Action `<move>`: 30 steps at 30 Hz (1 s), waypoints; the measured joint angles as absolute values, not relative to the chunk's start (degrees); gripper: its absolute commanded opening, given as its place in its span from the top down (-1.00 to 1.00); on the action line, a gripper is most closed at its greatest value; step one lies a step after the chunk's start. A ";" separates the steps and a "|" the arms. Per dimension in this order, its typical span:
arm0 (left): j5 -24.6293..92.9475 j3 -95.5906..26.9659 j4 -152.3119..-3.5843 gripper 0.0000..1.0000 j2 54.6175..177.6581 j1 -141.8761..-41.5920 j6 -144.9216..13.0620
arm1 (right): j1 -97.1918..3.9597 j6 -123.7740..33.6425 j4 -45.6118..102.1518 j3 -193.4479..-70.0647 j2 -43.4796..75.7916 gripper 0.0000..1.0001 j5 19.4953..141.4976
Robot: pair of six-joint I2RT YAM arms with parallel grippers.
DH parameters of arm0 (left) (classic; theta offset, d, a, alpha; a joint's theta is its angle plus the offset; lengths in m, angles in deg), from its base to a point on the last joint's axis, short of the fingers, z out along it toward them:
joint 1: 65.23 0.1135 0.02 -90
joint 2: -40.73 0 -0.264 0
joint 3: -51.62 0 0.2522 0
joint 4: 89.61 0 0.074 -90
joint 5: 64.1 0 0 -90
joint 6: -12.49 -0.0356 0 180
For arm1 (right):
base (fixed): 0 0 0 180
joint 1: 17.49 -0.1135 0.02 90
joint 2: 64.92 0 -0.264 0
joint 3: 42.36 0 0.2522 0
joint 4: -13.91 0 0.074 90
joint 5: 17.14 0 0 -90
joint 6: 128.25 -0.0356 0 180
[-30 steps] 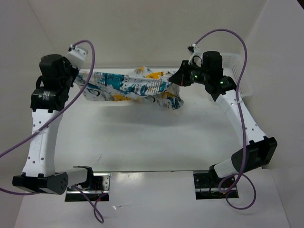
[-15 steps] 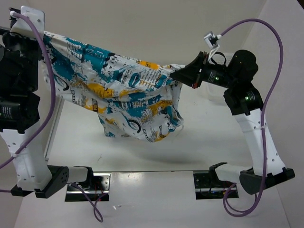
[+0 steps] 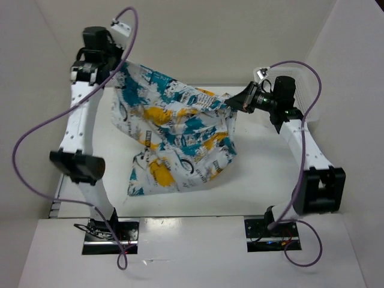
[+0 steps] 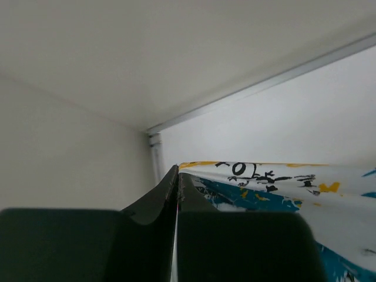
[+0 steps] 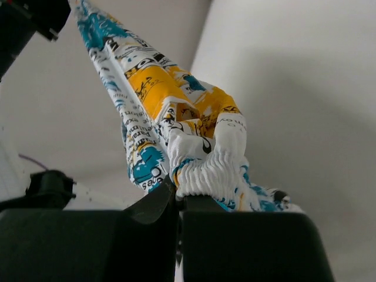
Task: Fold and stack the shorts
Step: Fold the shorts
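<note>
Soft white fabric shorts [image 3: 180, 138] with yellow, teal and black print hang from 2 closed grippers: left gripper [image 4: 177, 176] pinches a corner, its contact obscured; right gripper [image 5: 176, 191] clamps the bunched waistband.

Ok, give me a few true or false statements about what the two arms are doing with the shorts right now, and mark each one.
1. The left claw and the right claw each grip the shorts. True.
2. The shorts lie folded in a neat stack. False: they hang unfolded, spread between the two claws.
3. The right claw pinches a ribbed, gathered part of the shorts' edge. True, as the right wrist view shows.
4. The shorts are plain white. False: the white fabric has a busy print of yellow-orange, teal and black.
</note>
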State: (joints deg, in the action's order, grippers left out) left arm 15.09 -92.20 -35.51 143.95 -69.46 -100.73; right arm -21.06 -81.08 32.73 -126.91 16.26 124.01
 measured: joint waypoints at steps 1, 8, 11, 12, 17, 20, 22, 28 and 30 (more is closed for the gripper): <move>15.42 -95.13 -34.90 1.00 148.78 -70.16 -100.34 | -19.51 -81.47 31.86 -127.21 19.02 1.00 123.44; 15.00 -112.64 -32.73 1.00 170.22 -74.03 -99.79 | -16.36 -77.06 31.95 -130.84 31.93 1.00 118.09; 16.01 -113.51 -31.57 1.00 171.14 -75.28 -99.81 | -16.36 -74.00 32.80 -130.91 33.99 1.00 116.30; 16.44 -113.25 -31.57 1.00 171.03 -75.63 -99.84 | -16.36 -72.91 33.22 -130.91 34.36 1.00 115.55; 17.65 -96.38 -35.35 1.00 163.75 -78.23 -102.59 | -16.36 -68.29 35.77 -130.91 34.67 1.00 111.75; 16.64 -73.86 -39.07 1.00 153.35 -81.73 -106.77 | -16.17 -65.98 37.89 -130.84 34.67 1.00 109.24; 15.96 -60.60 -38.13 1.00 146.77 -84.63 -109.04 | -15.86 -65.19 38.99 -130.42 34.67 1.00 108.19; 15.31 -41.56 -37.78 1.00 138.86 -87.17 -109.17 | -13.61 -62.55 44.54 -126.75 34.64 1.00 104.32; 14.70 -40.23 -37.76 1.00 138.90 -86.03 -107.75 | -12.78 -61.54 47.23 -126.18 34.67 1.00 103.77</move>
